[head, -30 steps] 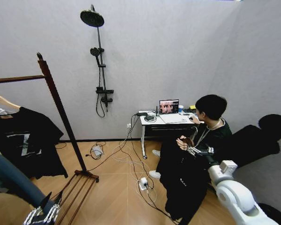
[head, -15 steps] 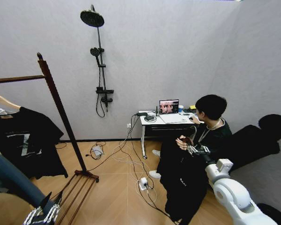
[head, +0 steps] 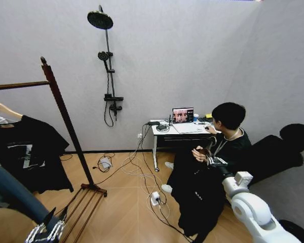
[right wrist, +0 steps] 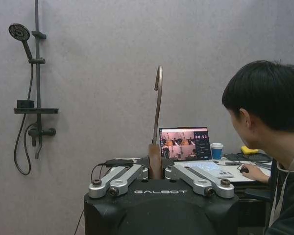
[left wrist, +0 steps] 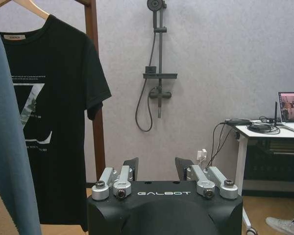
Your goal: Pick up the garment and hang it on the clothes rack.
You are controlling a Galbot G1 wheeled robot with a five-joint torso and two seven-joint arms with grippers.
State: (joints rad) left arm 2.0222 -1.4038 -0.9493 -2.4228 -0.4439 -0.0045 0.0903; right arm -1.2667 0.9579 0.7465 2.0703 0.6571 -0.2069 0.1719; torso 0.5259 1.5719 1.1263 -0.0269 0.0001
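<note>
Starting at the left edge of my head view, I see the black shirt with the pale Z graphic (head: 25, 154) hanging on a wooden hanger from the rod of the clothes rack (head: 65, 119), whose dark post with its knob finial slants down the left third of the frame to the slatted bottom shelf on the wood floor. My left claw (head: 46, 232) sits low in the lower left corner, just in front of that shelf; in the left wrist view its fingers (left wrist: 131, 167) stand apart with nothing between them, pointed at the grey wall beside the Z shirt. A shower fitting (head: 106, 66) is mounted on the wall in the upper middle. Right of centre stands a white desk (head: 178, 130) with a lit laptop (head: 183, 115), and cables trail across the floor below it. A seated person's hand (head: 198, 154) touches the top of the garment (head: 195, 195), which hangs dark and long in the lower right-centre of the frame. My right claw (head: 211, 161) is at the top of the garment, just beside that hand. In the right wrist view its jaws are closed on the wooden neck of the hanger (right wrist: 156, 164), with the metal hook rising above them.
</note>
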